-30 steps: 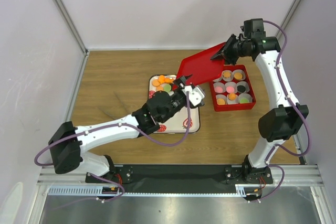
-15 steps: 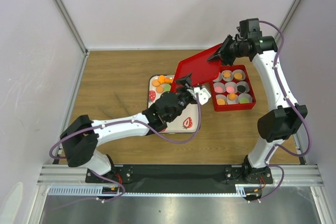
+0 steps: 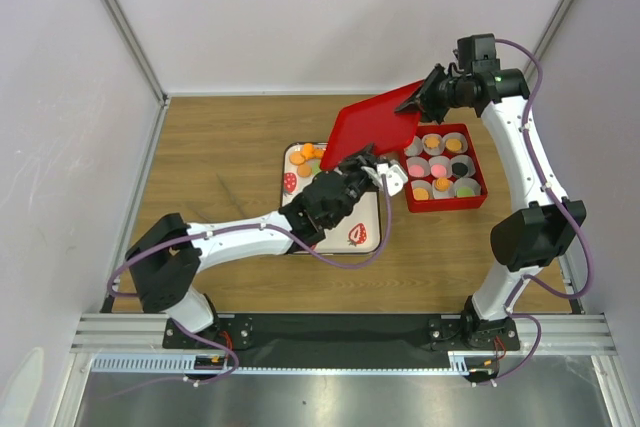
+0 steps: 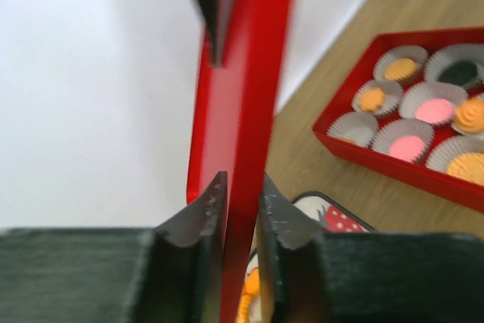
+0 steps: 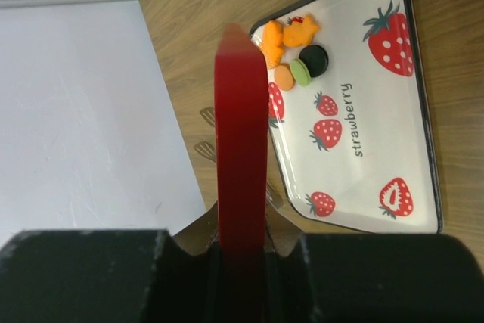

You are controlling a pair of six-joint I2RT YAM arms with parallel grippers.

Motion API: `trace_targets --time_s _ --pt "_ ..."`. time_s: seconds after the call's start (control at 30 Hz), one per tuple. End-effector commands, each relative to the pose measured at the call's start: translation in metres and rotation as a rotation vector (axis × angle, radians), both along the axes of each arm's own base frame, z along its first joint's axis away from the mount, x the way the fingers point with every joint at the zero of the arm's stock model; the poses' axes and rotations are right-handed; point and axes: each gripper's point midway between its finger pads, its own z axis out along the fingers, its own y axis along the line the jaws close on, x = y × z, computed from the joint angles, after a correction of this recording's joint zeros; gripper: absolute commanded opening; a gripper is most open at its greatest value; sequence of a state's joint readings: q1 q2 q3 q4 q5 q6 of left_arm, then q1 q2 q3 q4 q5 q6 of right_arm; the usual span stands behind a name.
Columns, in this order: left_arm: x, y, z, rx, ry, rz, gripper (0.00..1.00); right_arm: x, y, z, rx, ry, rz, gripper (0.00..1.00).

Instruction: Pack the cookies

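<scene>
Most cookies (image 3: 440, 164) lie in the box (image 3: 447, 205); a few are left on the tray (image 3: 368, 239). The lid (image 3: 368, 125) is gripped by right tool (image 3: 416, 104) and left tool (image 3: 357, 159), both closed on it. It should be levelled and lowered squarely. Box contents are seen from left wrist, not right.

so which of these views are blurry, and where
Left wrist: the red lid near the lens is smeared and soft, the cookies in the red box behind are sharper. Right wrist: the lid's edge is soft, the strawberry tray crisp. Top external: sharp throughout.
</scene>
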State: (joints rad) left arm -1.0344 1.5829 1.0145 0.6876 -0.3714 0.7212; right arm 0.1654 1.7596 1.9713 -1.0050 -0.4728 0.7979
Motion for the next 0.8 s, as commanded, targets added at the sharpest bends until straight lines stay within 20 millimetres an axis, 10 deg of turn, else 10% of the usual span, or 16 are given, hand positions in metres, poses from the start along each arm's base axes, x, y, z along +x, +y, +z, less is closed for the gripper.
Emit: trace_targets --time_s 0.0,0.03,0.23,0.43,0.77 --pt "0.018 0.007 0.046 -0.107 -0.054 0.038 0.14 -0.017 0.003 0.021 0.008 -0.055 0.052 0.01" --pt "0.019 0.006 0.05 -0.111 -0.057 0.035 0.01 -0.018 0.004 0.02 0.008 -0.055 0.054 0.01" --pt "0.021 0.002 0.061 -0.101 -0.036 0.002 0.0 -0.015 0.002 0.025 0.007 -0.076 0.053 0.13" --pt "0.012 -0.003 0.07 -0.141 0.024 -0.068 0.0 -0.009 -0.007 0.034 -0.008 -0.124 0.033 0.48" --pt "-0.006 -0.019 0.066 -0.242 0.191 -0.186 0.0 0.001 -0.07 0.076 -0.088 -0.353 -0.142 0.89"
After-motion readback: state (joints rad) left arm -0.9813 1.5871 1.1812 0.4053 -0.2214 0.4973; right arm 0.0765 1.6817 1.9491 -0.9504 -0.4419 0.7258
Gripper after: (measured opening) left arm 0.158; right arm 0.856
